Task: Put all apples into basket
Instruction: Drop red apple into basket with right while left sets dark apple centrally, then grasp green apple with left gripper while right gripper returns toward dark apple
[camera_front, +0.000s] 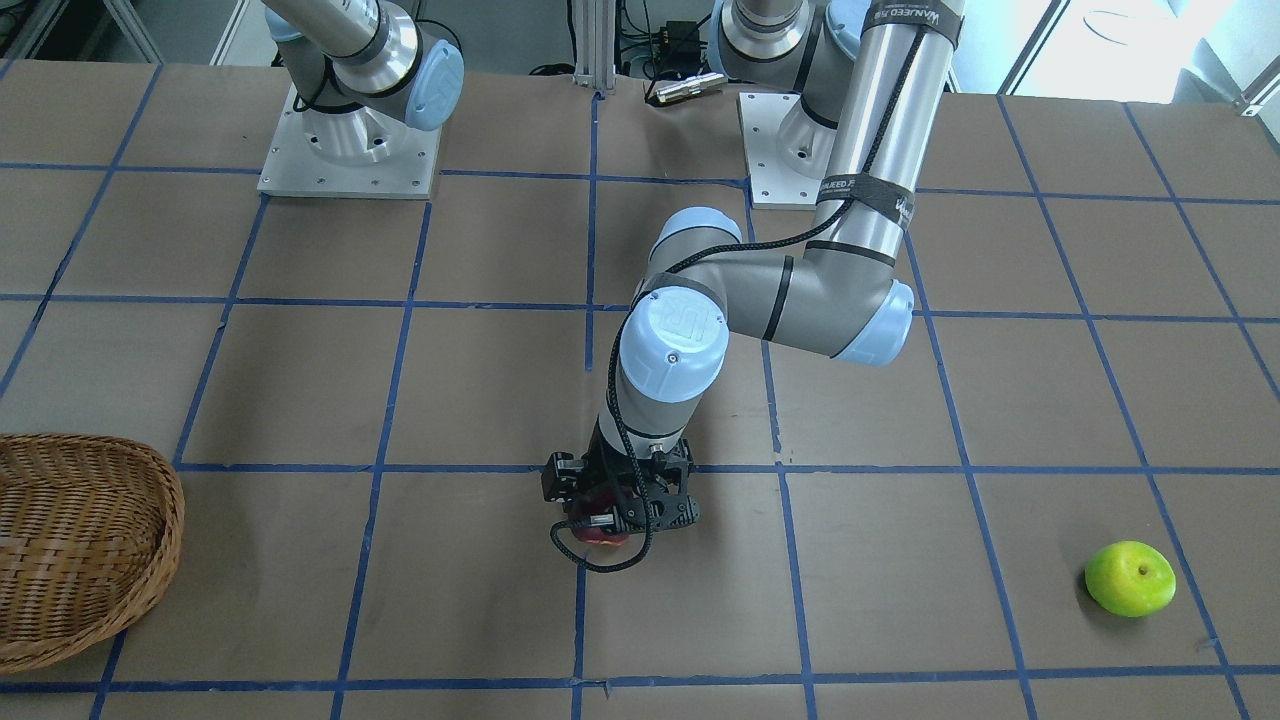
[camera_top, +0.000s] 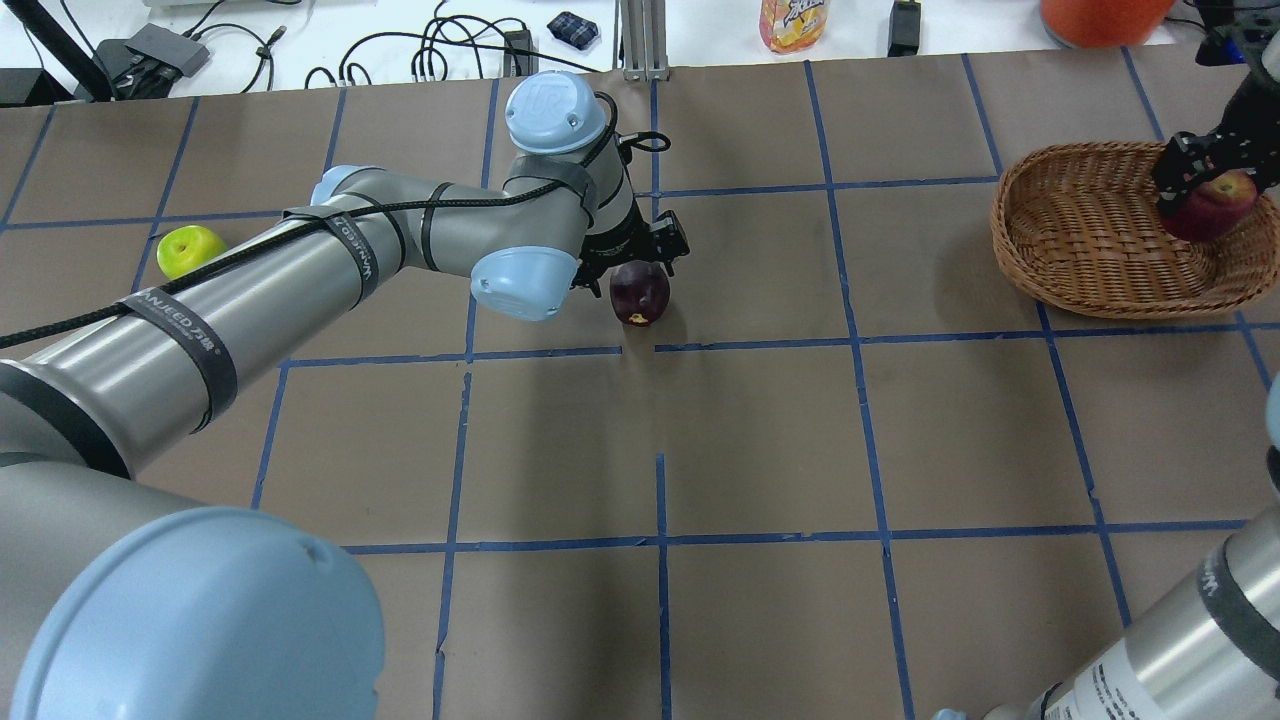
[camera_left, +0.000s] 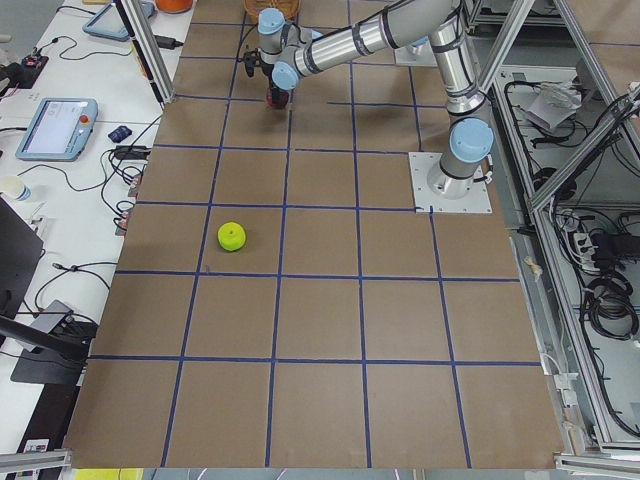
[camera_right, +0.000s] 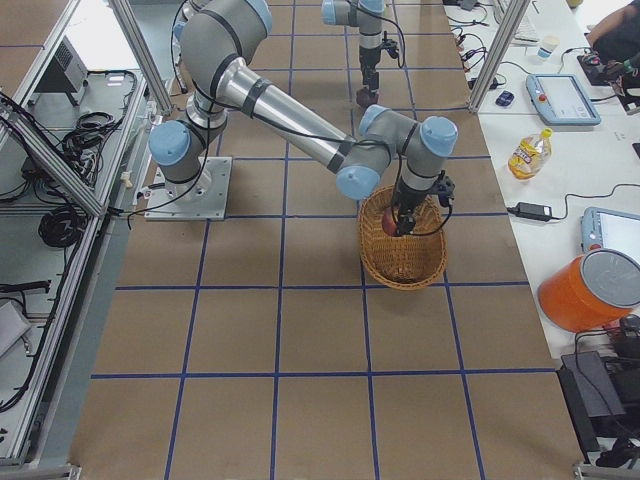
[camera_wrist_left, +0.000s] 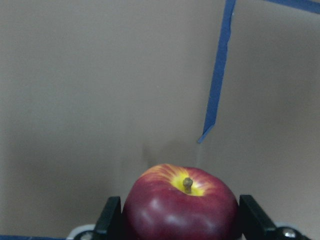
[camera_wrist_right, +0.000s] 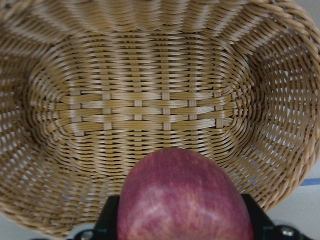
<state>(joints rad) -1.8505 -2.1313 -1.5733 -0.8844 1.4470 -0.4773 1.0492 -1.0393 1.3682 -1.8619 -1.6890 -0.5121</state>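
While right gripper (camera_wrist_right: 181, 221) grips red apple (camera_wrist_right: 184, 200) over basket (camera_wrist_right: 145, 75), left gripper (camera_wrist_left: 181, 221) opens around maroon apple (camera_wrist_left: 180, 207); green apple (camera_top: 188, 250) lies apart.

maroon apple (camera_wrist_left: 180, 207) stem-up | fingers (camera_wrist_left: 111, 220) flanking it | blue tape (camera_wrist_left: 217, 85) beyond

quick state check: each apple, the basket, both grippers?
Right gripper: shut on red apple.
Left gripper: opening around dark maroon apple.
Red apple: held over the basket, not released.
Dark maroon apple: low at the table; can't tell if lifted.
Green apple: loose on table, untouched.
Basket: upright, nothing lying inside.
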